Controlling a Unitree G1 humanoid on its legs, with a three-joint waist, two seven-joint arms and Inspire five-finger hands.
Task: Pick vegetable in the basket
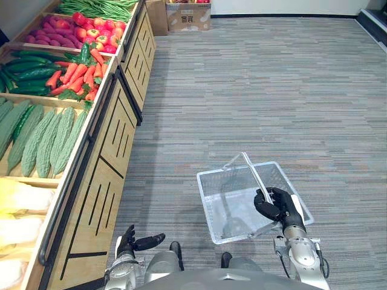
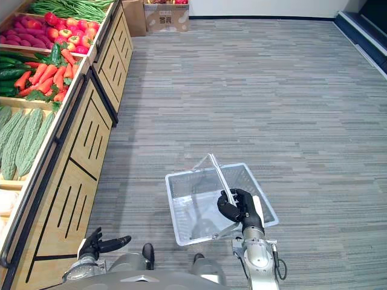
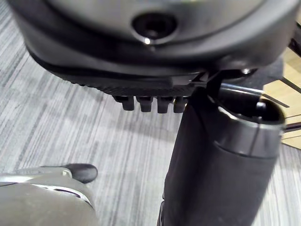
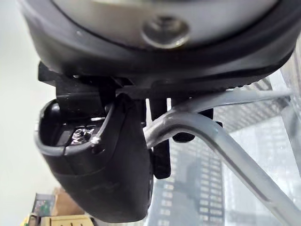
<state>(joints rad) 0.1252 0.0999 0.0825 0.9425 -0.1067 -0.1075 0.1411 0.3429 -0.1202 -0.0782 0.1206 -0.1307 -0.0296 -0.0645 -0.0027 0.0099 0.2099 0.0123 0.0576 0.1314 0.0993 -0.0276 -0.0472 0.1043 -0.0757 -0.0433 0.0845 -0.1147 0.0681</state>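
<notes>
An empty pale mesh basket (image 1: 204,202) hangs just above the floor in front of me. My right hand (image 1: 275,205) is shut on its metal handle (image 1: 250,166). In the right wrist view the fingers (image 4: 160,155) curl round the handle bar (image 4: 211,134). Low beside the wooden produce stand (image 1: 109,157), my left hand (image 1: 136,241) is open and holds nothing. On the stand lie bitter gourds (image 1: 42,139), carrots (image 1: 75,75) and cucumbers (image 1: 30,69), all well ahead of the left hand.
Farther along the stand are red fruit (image 1: 97,30) and green beans (image 1: 103,7); pale leafy heads (image 1: 18,199) lie nearest me. A cardboard box (image 1: 188,17) stands at the far wall. Grey striped floor spreads to the right.
</notes>
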